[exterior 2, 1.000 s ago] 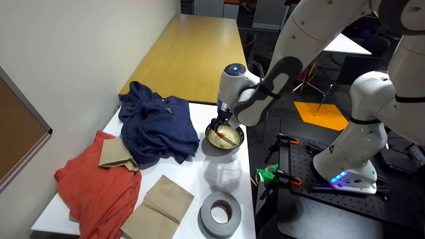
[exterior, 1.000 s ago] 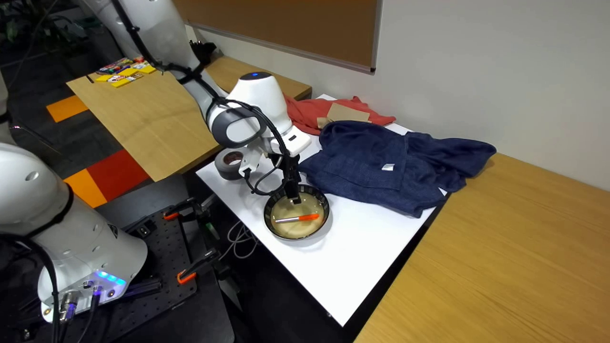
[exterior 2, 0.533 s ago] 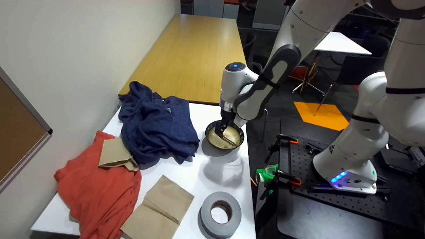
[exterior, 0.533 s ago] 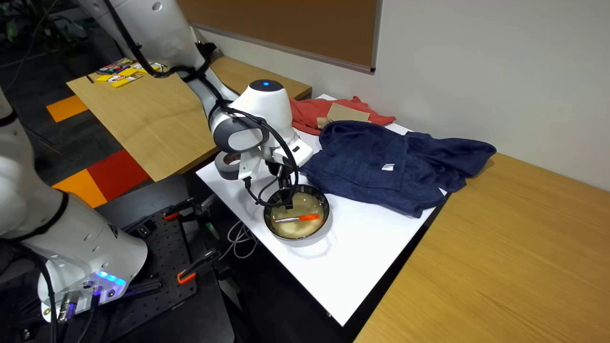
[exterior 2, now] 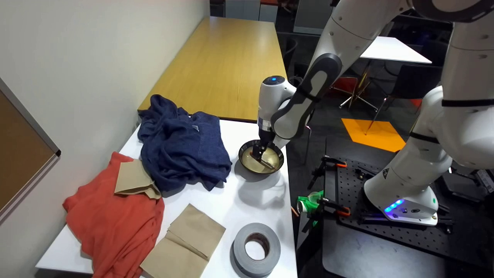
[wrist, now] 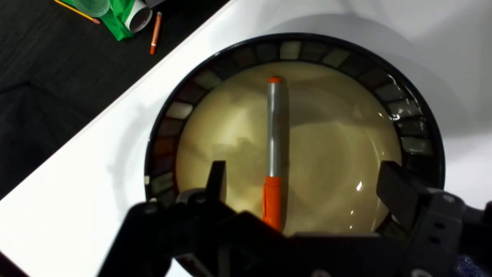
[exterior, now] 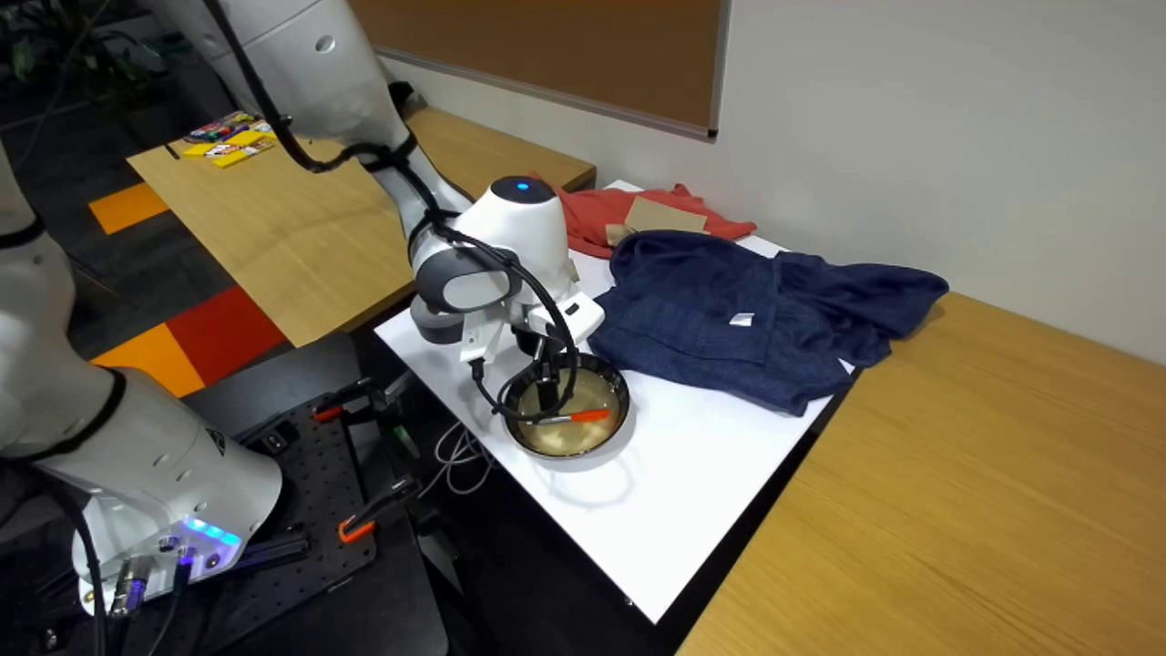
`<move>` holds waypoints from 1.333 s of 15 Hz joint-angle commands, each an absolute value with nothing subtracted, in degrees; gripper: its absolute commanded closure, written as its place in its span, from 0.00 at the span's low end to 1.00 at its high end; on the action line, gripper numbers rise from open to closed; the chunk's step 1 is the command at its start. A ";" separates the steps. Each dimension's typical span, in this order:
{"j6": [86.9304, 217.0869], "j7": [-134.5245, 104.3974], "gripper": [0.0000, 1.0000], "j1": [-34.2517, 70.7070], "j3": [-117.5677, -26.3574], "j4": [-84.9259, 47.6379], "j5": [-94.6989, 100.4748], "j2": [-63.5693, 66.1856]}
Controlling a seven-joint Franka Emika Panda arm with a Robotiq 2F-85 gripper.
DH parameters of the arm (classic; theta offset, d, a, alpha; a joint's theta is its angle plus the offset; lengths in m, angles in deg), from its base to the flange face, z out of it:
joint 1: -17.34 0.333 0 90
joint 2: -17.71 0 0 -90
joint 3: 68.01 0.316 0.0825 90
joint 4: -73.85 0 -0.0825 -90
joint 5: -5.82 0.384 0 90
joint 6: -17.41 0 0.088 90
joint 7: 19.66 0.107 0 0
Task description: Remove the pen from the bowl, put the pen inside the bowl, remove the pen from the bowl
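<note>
The pen [wrist: 274, 130], with an orange cap and silver body, lies flat inside the bowl; it also shows in both exterior views [exterior: 590, 415] [exterior 2: 267, 164]. The bowl [wrist: 330, 161] has a dark tiled rim and a tan interior, and stands on the white table in both exterior views [exterior: 567, 443] [exterior 2: 251, 165]. My gripper [wrist: 303, 169] is open and empty. Its fingers point down into the bowl, one on each side of the pen's orange end, with the pen nearer the left finger in the wrist view. The tip of the cap is hidden behind the gripper body.
A navy cloth [exterior: 720, 310] lies close beside the bowl. A red cloth [exterior 2: 112, 216], brown paper [exterior 2: 193, 231] and a grey tape roll [exterior 2: 240, 247] lie further along the white table. The bowl stands near the table edge. An orange pencil-like stick [wrist: 155, 32] lies on the dark floor.
My gripper has moved down into the bowl and over the pen's orange end, staying open. The pen and the bowl have not moved.
</note>
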State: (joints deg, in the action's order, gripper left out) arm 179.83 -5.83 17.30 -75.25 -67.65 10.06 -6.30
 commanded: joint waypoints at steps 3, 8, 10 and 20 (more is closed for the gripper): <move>182.87 -6.85 0.00 16.30 -74.09 -65.34 11.04 -10.35; 186.79 -6.37 0.00 17.07 -75.09 -63.67 10.66 -14.26; 187.80 -6.30 0.00 17.08 -75.18 -63.04 10.88 -15.68; 190.08 -6.27 0.73 17.56 -75.52 -61.61 11.11 -18.81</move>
State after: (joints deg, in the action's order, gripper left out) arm 188.50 -5.83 17.17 -75.16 -61.92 10.07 -18.12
